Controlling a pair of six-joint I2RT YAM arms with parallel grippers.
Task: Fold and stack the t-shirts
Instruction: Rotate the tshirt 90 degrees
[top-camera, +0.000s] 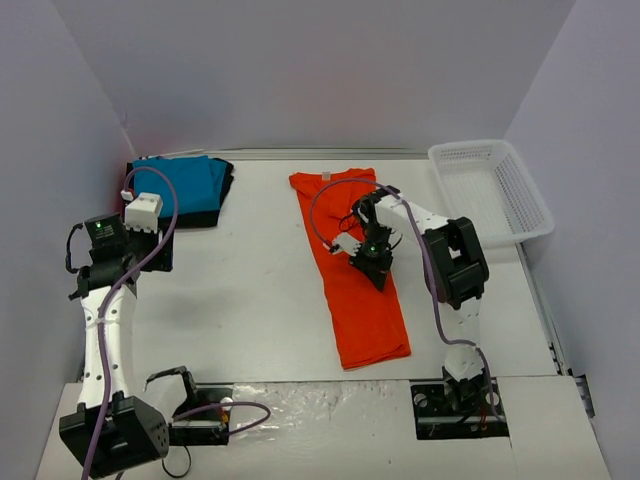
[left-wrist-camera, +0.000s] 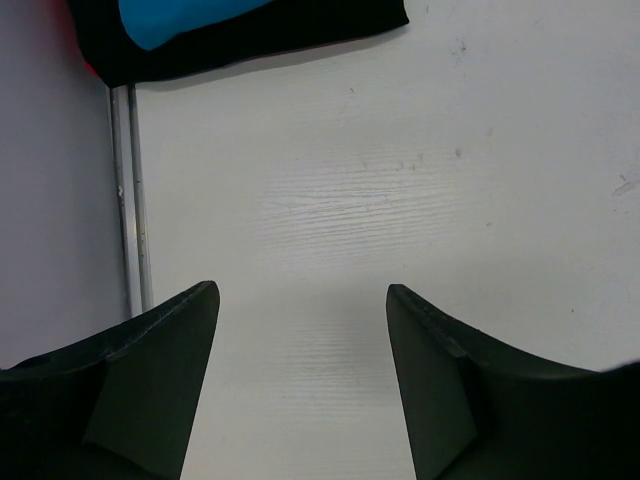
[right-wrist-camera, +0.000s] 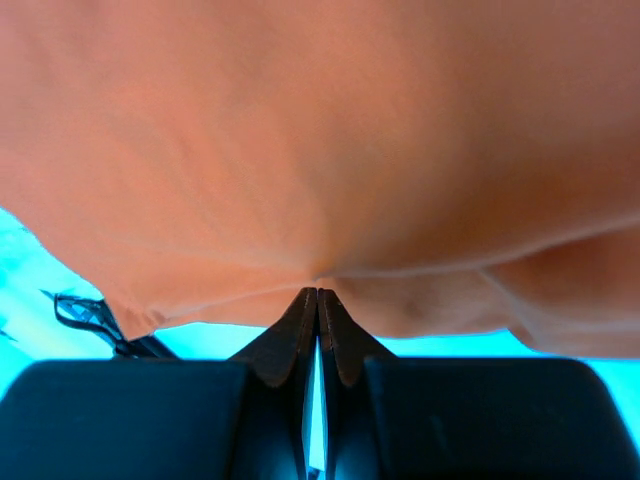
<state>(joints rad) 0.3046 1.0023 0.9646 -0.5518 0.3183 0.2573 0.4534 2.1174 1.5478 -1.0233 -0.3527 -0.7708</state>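
Pinching the orange shirt (top-camera: 362, 300) in our right gripper (right-wrist-camera: 317, 292), jaws pressing together on cloth, shirt lying lengthwise far-to-near, collar pointing away, our left gripper (left-wrist-camera: 301, 292) hanging spread.

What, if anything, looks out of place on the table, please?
Nothing spilled or damaged. The orange-red t-shirt lies as a long strip, slanted rather than square to the table edge, puckering where the right fingers pinch it.

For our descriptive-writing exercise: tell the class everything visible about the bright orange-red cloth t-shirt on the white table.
The bright orange-red cloth t-shirt looks soft and plain, folded lengthwise into a long narrow strip. It lies flat on the white table, collar end far, slightly slanted. The black right gripper, shut, pinches a pucker of cloth near its middle.
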